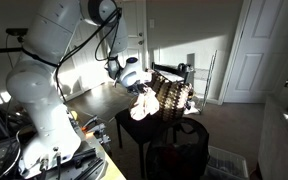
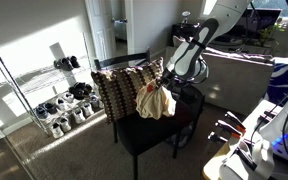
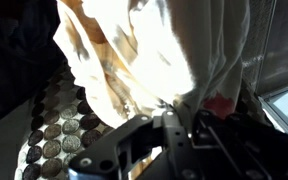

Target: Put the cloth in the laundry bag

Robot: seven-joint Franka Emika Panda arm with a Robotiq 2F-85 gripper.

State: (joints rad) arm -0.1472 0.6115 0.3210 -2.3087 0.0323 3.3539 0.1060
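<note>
A cream-white cloth (image 1: 142, 106) hangs bunched from my gripper (image 1: 137, 90) over a black chair (image 1: 144, 138); it also shows in an exterior view (image 2: 156, 104). The gripper (image 2: 165, 86) is shut on the cloth's top. A brown-and-cream patterned cushion (image 2: 122, 88) stands on the chair against its back, right beside the hanging cloth, and shows in an exterior view (image 1: 173, 96) too. In the wrist view the cloth (image 3: 154, 50) fills the frame above the gripper (image 3: 174, 112), with the patterned cushion (image 3: 54, 132) at lower left.
A wire shoe rack (image 2: 66, 100) with several shoes stands by the wall behind the chair (image 2: 154, 140). A white door (image 1: 254, 50) is at the back. Cables and equipment lie near the robot base (image 1: 54, 150).
</note>
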